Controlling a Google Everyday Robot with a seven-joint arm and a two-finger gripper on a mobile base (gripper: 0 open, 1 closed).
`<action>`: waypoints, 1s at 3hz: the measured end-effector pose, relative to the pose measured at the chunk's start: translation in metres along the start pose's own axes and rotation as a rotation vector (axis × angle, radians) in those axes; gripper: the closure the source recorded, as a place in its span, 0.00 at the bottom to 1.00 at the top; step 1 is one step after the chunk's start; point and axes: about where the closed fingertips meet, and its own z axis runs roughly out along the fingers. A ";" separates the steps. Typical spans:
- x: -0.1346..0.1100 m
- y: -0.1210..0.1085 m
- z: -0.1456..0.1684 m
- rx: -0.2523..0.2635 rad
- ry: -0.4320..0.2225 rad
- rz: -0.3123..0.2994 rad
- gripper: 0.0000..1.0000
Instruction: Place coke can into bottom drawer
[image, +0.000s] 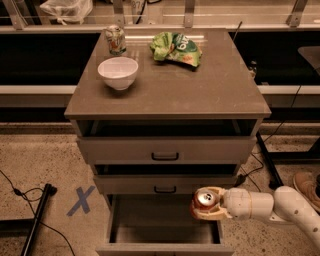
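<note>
My gripper (206, 205) reaches in from the right on a white arm and is shut on the coke can (204, 199), whose silver top and red side show between the fingers. It holds the can above the right side of the open bottom drawer (162, 240), just in front of the middle drawer's face. The bottom drawer is pulled out and its inside looks empty.
On the cabinet top (200, 90) stand a white bowl (118, 72), a pale green-and-silver can (115, 40) and a green chip bag (176, 48). The two upper drawers (165, 150) stand slightly open. A blue X (81, 200) marks the floor at left, beside a black pole (36, 220).
</note>
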 end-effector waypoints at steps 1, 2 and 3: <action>0.054 -0.010 0.011 -0.005 0.063 0.077 1.00; 0.137 -0.019 0.019 0.068 0.103 0.157 1.00; 0.198 -0.019 0.022 0.116 0.095 0.210 1.00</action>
